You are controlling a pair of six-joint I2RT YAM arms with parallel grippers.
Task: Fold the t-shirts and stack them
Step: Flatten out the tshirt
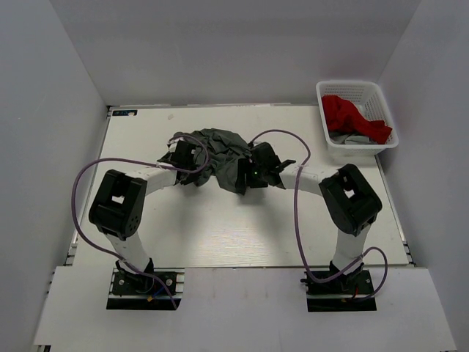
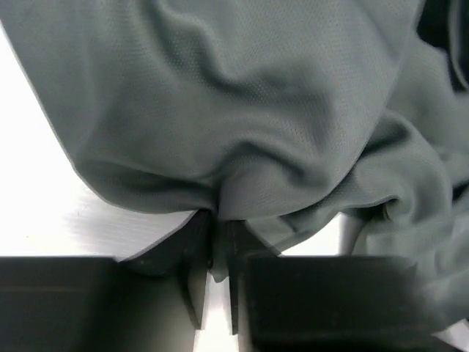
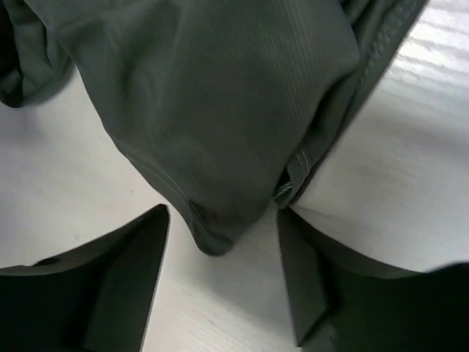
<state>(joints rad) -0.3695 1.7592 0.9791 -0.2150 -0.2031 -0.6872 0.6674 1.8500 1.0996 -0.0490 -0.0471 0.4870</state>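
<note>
Now pinching a gathered fold of the dark olive-grey t-shirt point(image 1: 220, 147) with the left tool point(image 2: 214, 246), fingers drawn narrow and cloth squeezed between them. From the left wrist, showing fabric draping up and away from the pinch, with bare white bench point(image 2: 44, 213) off to one side. Holding the right tool point(image 3: 223, 216) wide, fingers well apart, clamping nothing. Between those fingers, a hemmed corner of the same shirt resting on the bench, its stitched edge just beside one fingertip; cannot tell whether touching. From above, showing the shirt crumpled in a heap around the middle of the bench, nearer the far edge than the near one, with the left tool at the heap's left side and the right tool at its right side. Over by the far right corner, well apart from the heap, a bright red t-shirt point(image 1: 352, 116) piled in a white lattice basket point(image 1: 363, 89), with some grey cloth point(image 1: 353, 138) beside it in the basket.
</note>
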